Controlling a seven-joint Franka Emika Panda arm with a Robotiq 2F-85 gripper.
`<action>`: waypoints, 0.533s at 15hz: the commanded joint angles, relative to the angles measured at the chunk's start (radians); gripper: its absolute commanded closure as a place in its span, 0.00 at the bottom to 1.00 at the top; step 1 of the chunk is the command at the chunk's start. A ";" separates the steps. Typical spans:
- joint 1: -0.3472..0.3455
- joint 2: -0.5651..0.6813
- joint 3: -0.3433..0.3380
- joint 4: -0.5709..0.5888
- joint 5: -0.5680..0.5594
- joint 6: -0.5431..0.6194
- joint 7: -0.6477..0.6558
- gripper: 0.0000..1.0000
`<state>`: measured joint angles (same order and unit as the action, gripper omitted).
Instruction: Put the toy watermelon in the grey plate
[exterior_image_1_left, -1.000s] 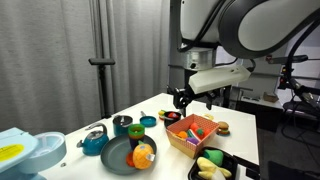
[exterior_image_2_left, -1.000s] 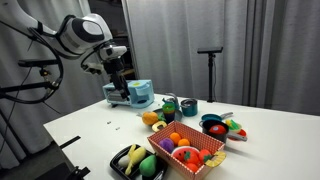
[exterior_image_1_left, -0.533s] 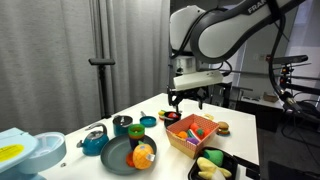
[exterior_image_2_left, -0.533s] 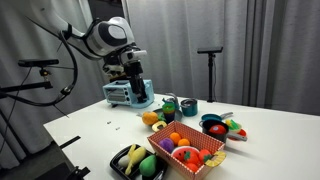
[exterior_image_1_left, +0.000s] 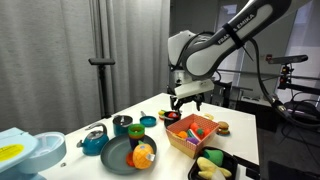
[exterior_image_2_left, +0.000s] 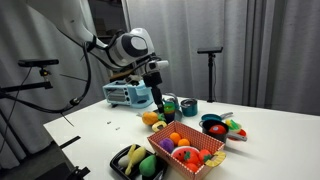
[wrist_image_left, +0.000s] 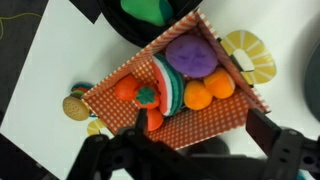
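Note:
The toy watermelon (wrist_image_left: 168, 82), green rind with red flesh, lies in the orange checked basket (wrist_image_left: 215, 118) among other toy fruits. My gripper (wrist_image_left: 201, 122) is open and empty and hangs above the basket; it shows in both exterior views (exterior_image_1_left: 187, 100) (exterior_image_2_left: 158, 95). The grey plate (exterior_image_1_left: 118, 156) sits on the white table to one side of the basket (exterior_image_1_left: 192, 134) and holds an orange round toy fruit (exterior_image_1_left: 144, 155). The plate is partly in the wrist view.
A black tray (exterior_image_1_left: 212, 166) with a yellow banana and a green toy stands near the basket. A teal kettle and a pot stand behind the plate. A light blue appliance (exterior_image_2_left: 128, 93) is at the table's far side. A yellow slice (wrist_image_left: 248, 55) lies beside the basket.
The arm has moved a short way across and down above the basket and the gripper now points down at it. Nothing on the table has moved.

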<state>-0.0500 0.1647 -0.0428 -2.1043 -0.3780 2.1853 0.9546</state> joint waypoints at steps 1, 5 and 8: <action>0.022 0.092 -0.076 0.038 -0.117 0.032 0.205 0.00; 0.023 0.168 -0.120 0.044 -0.147 -0.013 0.297 0.00; 0.000 0.210 -0.110 0.040 -0.091 -0.016 0.131 0.00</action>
<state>-0.0450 0.3253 -0.1504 -2.0959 -0.5082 2.1975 1.2011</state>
